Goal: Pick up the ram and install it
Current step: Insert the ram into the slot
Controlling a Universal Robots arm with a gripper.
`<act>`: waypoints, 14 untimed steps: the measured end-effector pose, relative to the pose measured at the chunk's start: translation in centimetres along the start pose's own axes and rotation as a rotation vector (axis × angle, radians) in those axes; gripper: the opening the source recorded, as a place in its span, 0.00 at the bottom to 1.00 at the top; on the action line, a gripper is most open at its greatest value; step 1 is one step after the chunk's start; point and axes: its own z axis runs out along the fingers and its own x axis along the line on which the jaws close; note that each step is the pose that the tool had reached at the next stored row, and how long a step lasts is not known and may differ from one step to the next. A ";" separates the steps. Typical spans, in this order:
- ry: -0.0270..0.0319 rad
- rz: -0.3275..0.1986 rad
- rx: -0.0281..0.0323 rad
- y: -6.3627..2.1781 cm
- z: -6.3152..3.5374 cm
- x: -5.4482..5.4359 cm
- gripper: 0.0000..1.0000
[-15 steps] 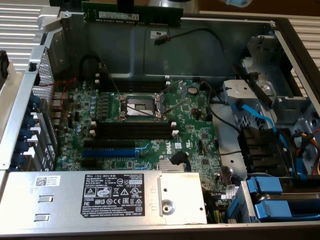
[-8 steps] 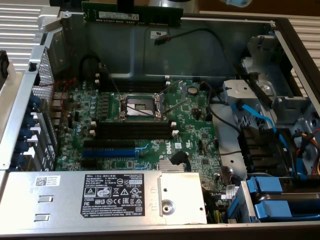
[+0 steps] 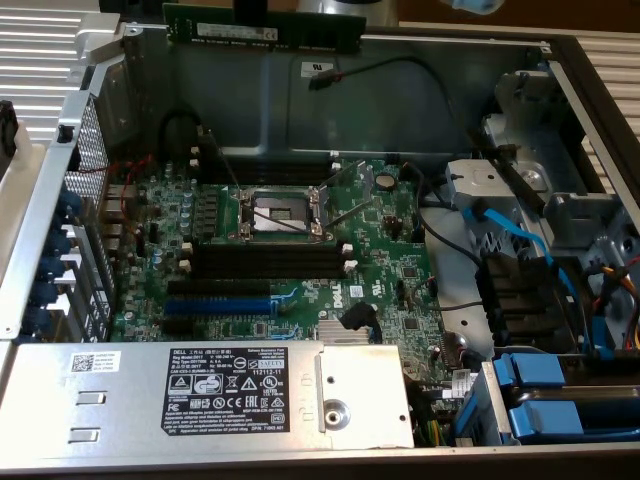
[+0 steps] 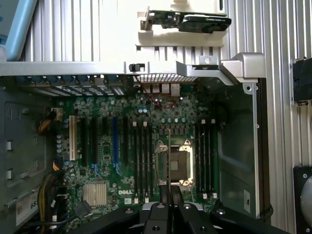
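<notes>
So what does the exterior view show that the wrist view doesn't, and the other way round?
Exterior view's own: the ram flat face on, with its white sticker, at the top of the picture, and the blue drive trays at the exterior view's right. Wrist view's own: the jaws shut on the ram's thin edge above the board, and a spare card lying outside the case. Shared: the ram itself, the green motherboard, its processor socket and the long black slots.

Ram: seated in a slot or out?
Out. The ram hangs level in the air over the motherboard, and the black slots stand empty.
</notes>
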 end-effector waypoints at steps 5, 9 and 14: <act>0.0374 0.001 0.0033 0.28 0.29 -0.2 0.12; 0.0382 0.001 0.0031 0.31 0.30 0.0 0.12; 0.0372 0.000 0.0219 0.72 0.69 0.0 0.12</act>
